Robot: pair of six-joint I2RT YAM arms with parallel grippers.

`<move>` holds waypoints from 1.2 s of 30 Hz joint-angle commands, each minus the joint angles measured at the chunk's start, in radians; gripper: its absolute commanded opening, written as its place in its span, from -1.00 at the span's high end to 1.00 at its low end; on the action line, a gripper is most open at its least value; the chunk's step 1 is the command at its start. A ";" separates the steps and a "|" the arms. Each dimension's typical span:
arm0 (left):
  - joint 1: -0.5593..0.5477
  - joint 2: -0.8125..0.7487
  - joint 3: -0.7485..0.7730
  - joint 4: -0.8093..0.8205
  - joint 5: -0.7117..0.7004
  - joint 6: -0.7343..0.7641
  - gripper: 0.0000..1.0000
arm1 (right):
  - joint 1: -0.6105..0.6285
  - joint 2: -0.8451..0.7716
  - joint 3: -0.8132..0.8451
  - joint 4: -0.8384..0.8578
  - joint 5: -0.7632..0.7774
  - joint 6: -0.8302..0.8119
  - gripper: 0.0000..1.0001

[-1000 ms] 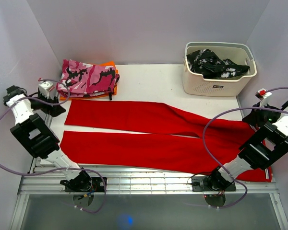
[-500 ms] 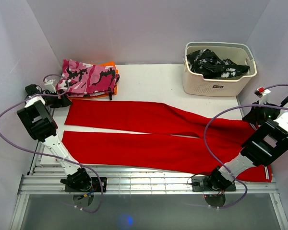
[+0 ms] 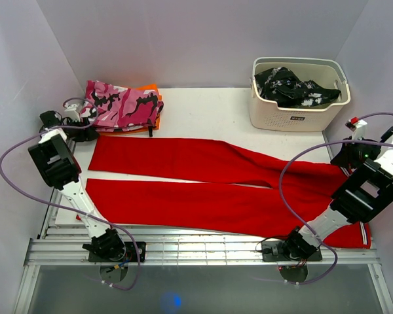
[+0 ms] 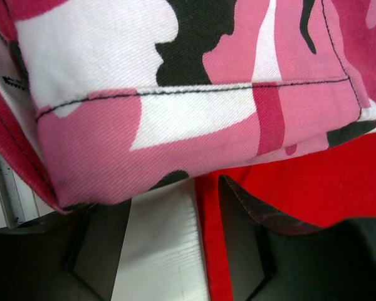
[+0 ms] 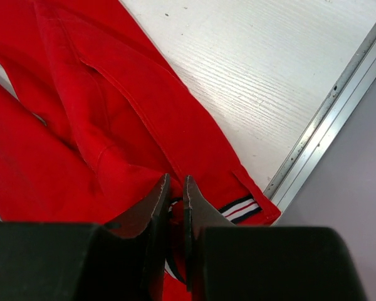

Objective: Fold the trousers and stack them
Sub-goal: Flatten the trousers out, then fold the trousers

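Right, the long bright-red fabric trousers (image 3: 203,206) lie flat across the white wooden table (image 3: 203,114), legs running left, waist at the right. The right arm's black links cover much of that waist from above; only a sliver of striped band peeks out beneath it near the front corner.

On the wrist camera the right gripper (image 5: 173,200) has its fingers nearly together, pinching a bunched fold of red cloth, the white-and-dark striped band (image 5: 241,208) just beside the tips. The metal edge rail (image 5: 326,125) runs close by, with little table between it and the cloth.

Over on the left, the folded pink, black and white camouflage garment (image 4: 194,113) fills most of the wrist view and hides what lies beyond it. The left gripper (image 4: 174,244) has its fingers apart, holding nothing, bare table and the red hem edge showing between them. From above those fingers are too small to read.

There is open table between the far leg and the back wall, from the camouflage pile to the white plastic basket (image 3: 301,118) holding a black-and-white patterned garment (image 3: 291,88). The near leg lies along the front edge.
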 commanded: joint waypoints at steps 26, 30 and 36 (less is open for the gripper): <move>-0.050 -0.056 -0.184 -0.054 0.146 0.049 0.15 | 0.021 0.031 0.045 0.066 0.010 0.036 0.84; -0.043 -0.088 -0.145 -0.045 0.145 0.027 0.71 | 0.022 0.040 0.079 0.049 0.010 0.033 0.84; 0.012 -0.180 -0.060 -0.096 0.198 0.038 1.00 | 0.012 0.068 0.226 -0.048 -0.001 0.003 0.84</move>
